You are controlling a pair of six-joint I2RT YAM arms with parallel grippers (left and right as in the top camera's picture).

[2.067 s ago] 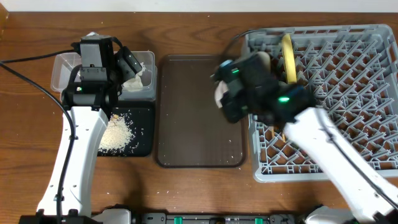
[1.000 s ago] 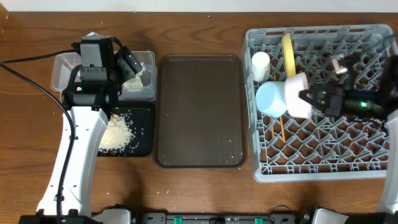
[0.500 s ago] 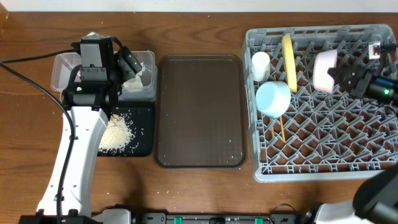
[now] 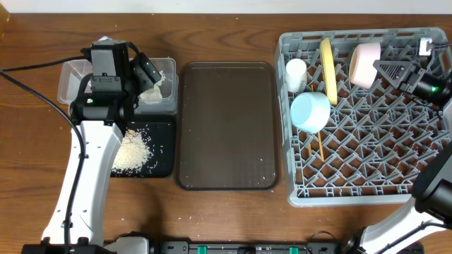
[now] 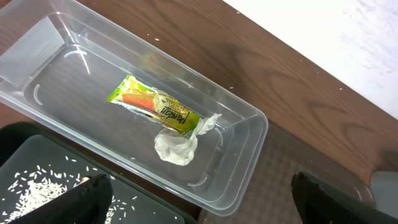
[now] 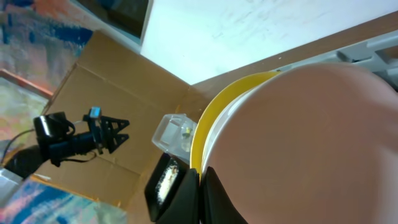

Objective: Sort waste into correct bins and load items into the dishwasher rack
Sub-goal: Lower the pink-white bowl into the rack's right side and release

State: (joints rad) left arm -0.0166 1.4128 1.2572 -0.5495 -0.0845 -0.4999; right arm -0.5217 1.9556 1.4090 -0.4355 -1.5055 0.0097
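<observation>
Working outward from the near edge of the table (image 4: 226,212), I am finding the black tray (image 4: 164,152) at near left. It is carrying the rice crumbs (image 4: 133,150) in a loose heap toward its left half, partly under the left arm. To its right the brown serving tray (image 4: 226,125) is lying flat between the bins and the dishwasher rack (image 4: 367,190), which is filling the right side.

Inside the rack, the chopsticks (image 4: 319,146) are lying on the lattice in the left part, running near to far. Their middles are hidden by the light blue bowl (image 4: 311,111), which is resting on its side.

Farther back on the left, I am holding the left gripper (image 5: 199,193) above the clear tub (image 5: 68,74), its fingers (image 5: 87,196) spread wide apart and gripping nothing. The snack wrapper (image 5: 155,107) and the crumpled tissue (image 5: 177,146) are lying on the tub's floor, touching each other.

Along the rack's far rows, the white cup (image 4: 296,73) is sitting at the left and the yellow plate (image 4: 328,67) is standing on edge just to its right. The pinkish bowl (image 4: 365,63) is tipped on its side just beside the plate. I am gripping that bowl's right edge with the right gripper (image 4: 387,68), jaws closed tight on its wall. In the right wrist view the bowl's pink inside is filling the frame, with the plate's yellow rim behind it.
</observation>
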